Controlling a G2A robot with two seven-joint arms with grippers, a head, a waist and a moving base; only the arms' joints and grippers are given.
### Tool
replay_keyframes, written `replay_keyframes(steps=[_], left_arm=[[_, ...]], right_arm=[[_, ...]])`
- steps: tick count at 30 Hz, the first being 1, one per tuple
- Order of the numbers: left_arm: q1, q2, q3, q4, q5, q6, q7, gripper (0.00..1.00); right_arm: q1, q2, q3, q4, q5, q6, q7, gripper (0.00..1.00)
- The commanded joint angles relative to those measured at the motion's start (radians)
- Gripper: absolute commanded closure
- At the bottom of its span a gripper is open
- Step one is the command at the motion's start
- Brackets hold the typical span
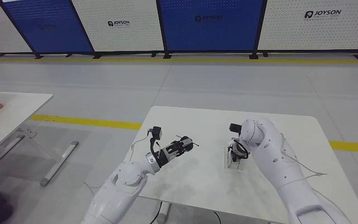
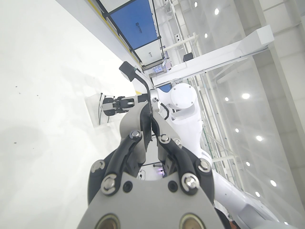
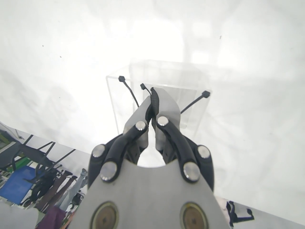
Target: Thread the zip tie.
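A clear plastic holder (image 3: 114,101) stands on the white table (image 1: 212,185) with three black zip ties in it, their heads up. My right gripper (image 3: 152,96) is down among them, shut on the strap of the middle zip tie (image 3: 143,86). The two other ties (image 3: 124,82) (image 3: 202,96) lean outward on either side. From above, the right gripper (image 1: 238,153) sits over the holder (image 1: 229,162). My left gripper (image 1: 186,143) hovers over the table's left half, shut; a thin black zip tie (image 1: 196,144) crosses its tips. Its pads (image 2: 147,120) are pressed together.
The left wrist view looks across the table to the right gripper (image 2: 112,104) at the holder (image 2: 94,110). The table's near edge (image 1: 224,210) lies just below both arms. Another white table (image 1: 17,109) stands far left.
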Motion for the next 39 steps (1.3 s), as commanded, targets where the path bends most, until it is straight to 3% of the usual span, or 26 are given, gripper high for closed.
replay_keyframes(steps=[1,10,20,27,39], left_arm=[[0.0,0.0,0.0,0.0,0.0,0.0,0.0,1.0],[0.0,0.0,0.0,0.0,0.0,0.0,0.0,1.0],[0.0,0.0,0.0,0.0,0.0,0.0,0.0,1.0],[0.0,0.0,0.0,0.0,0.0,0.0,0.0,1.0],[0.0,0.0,0.0,0.0,0.0,0.0,0.0,1.0]], right_arm=[[-0.023,0.01,0.02,-0.043,-0.015,0.0,0.004,1.0],[-0.168,0.058,0.114,-0.291,-0.081,0.0,0.014,1.0],[-0.267,0.089,0.174,-0.477,-0.099,-0.02,-0.01,1.0],[-0.299,0.103,0.212,-0.526,-0.052,-0.097,-0.025,1.0],[-0.299,0.103,0.212,-0.526,-0.052,-0.097,-0.025,1.0]])
